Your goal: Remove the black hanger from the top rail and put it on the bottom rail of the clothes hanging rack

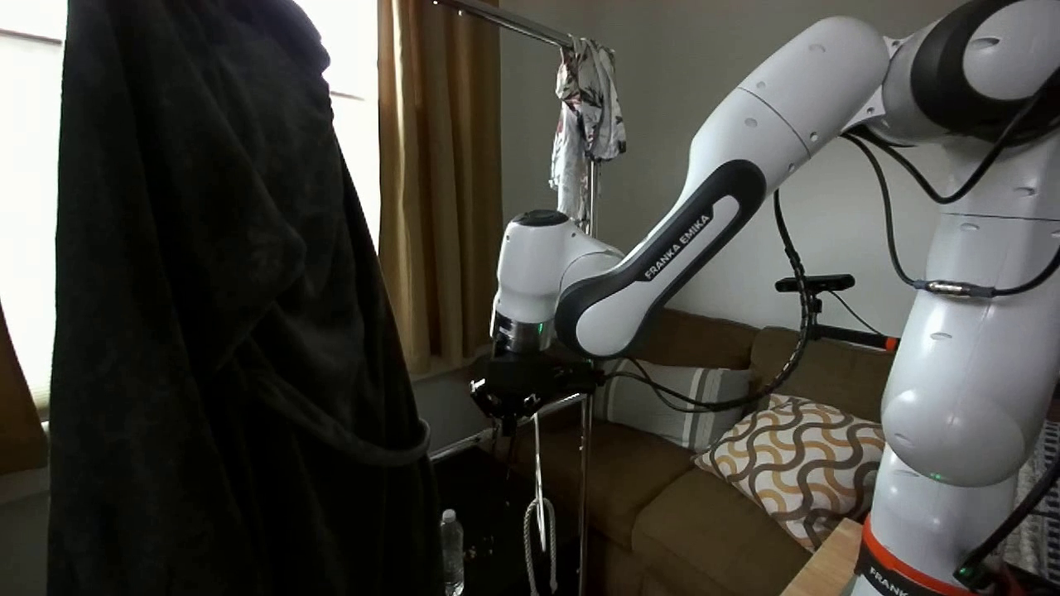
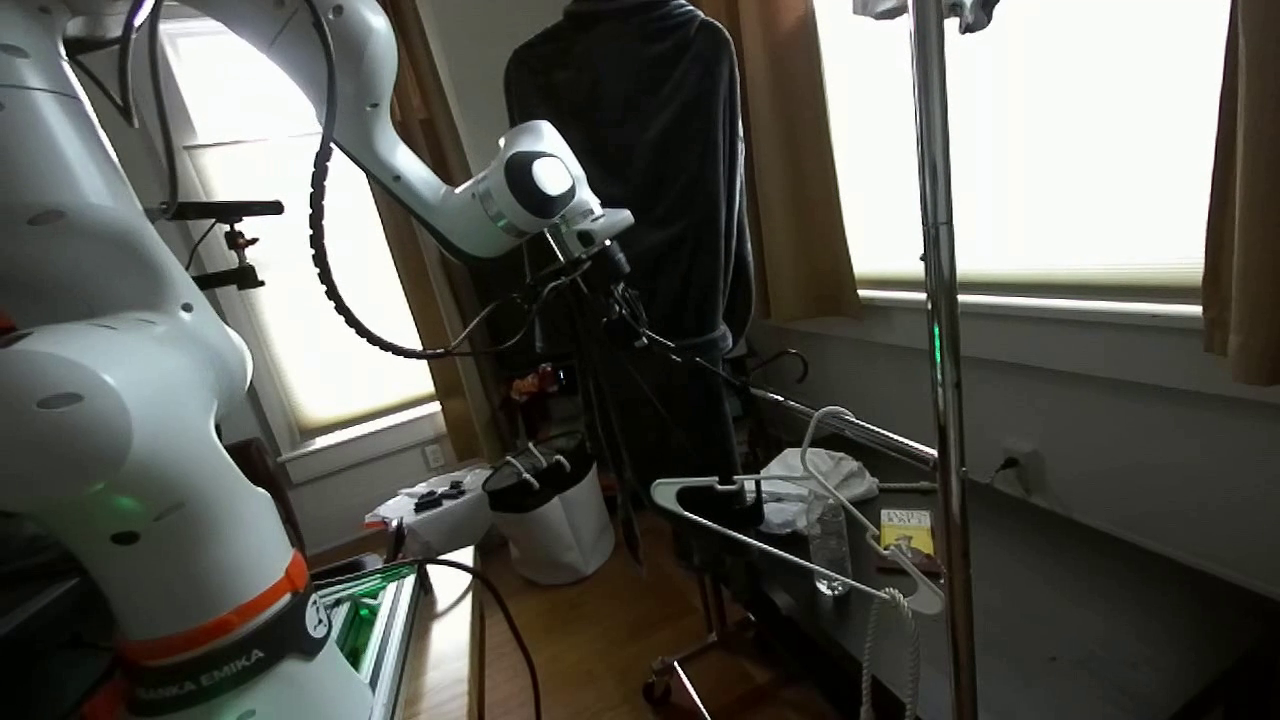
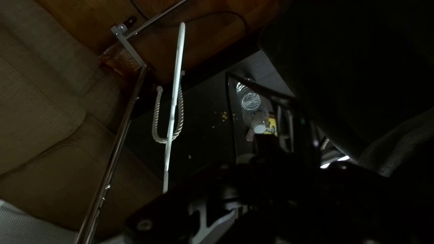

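The black hanger (image 3: 261, 89) shows in the wrist view as thin dark bars at my fingertips. In an exterior view it hangs nearly edge-on as dark strips (image 2: 612, 450) below the gripper. My gripper (image 3: 266, 144) is very dark, but its fingertips look together on the hanger. In both exterior views the gripper (image 1: 509, 418) (image 2: 625, 310) is at about the height of the bottom rail (image 2: 850, 420), beside the dark robe. The top rail (image 1: 517, 25) is far above. The hanger's hook is hidden; I cannot tell whether it touches the rail.
A white hanger (image 2: 770, 550) with a rope loop (image 3: 180, 108) is near the rack post (image 2: 938, 300). The large dark robe (image 1: 240, 314) hangs close beside the arm. A patterned cloth (image 1: 588, 108) hangs from the top rail. A bottle (image 2: 828, 545) stands on the black surface below.
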